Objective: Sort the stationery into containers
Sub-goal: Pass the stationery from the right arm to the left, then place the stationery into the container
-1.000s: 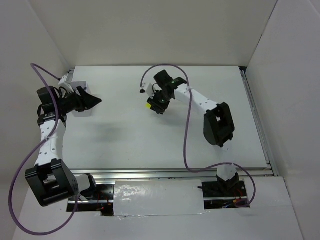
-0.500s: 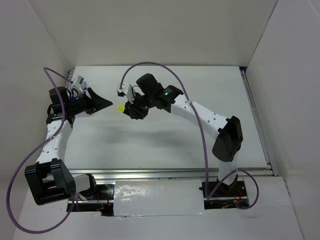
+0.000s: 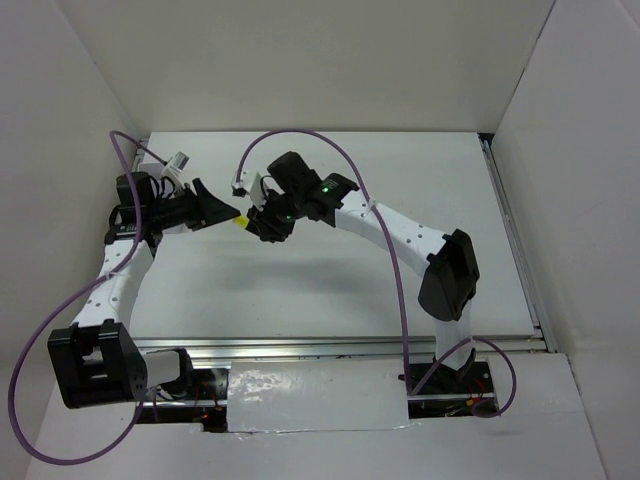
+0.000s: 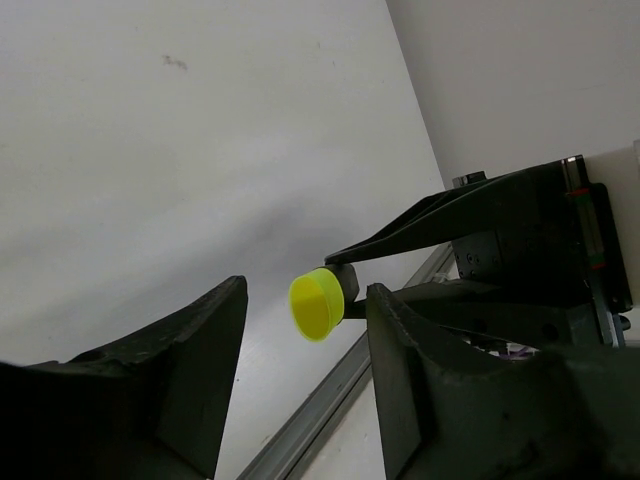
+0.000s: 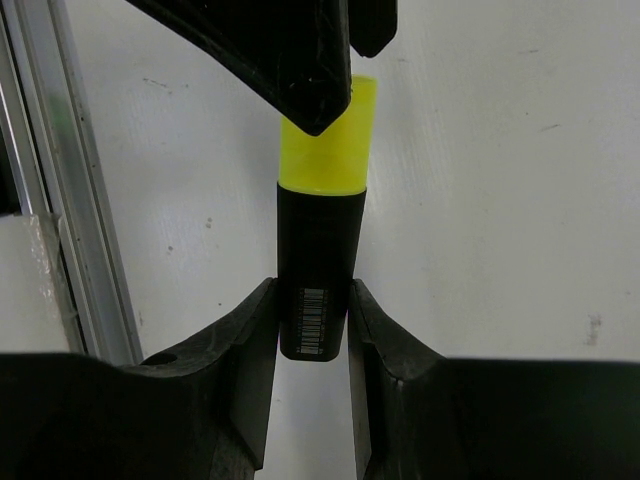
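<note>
right wrist view: the yellow highlighter (image 5: 320, 270) is being held by the right gripper (image 5: 312, 295), its cap (image 5: 335, 160) being reached by the open left gripper (image 4: 305, 300); it is not being boxed yet; no box is being seen

White matte worktop (image 3: 300, 290) spread before me, faint dark scuff (image 4: 175, 62) on its surface, plain white walls (image 3: 300, 60) at back and both sides, aluminium rail (image 3: 330, 347) along near edge, second rail (image 3: 512, 230) along right edge, crinkled silver sheet (image 3: 310, 395) on my side of the near rail.
</note>
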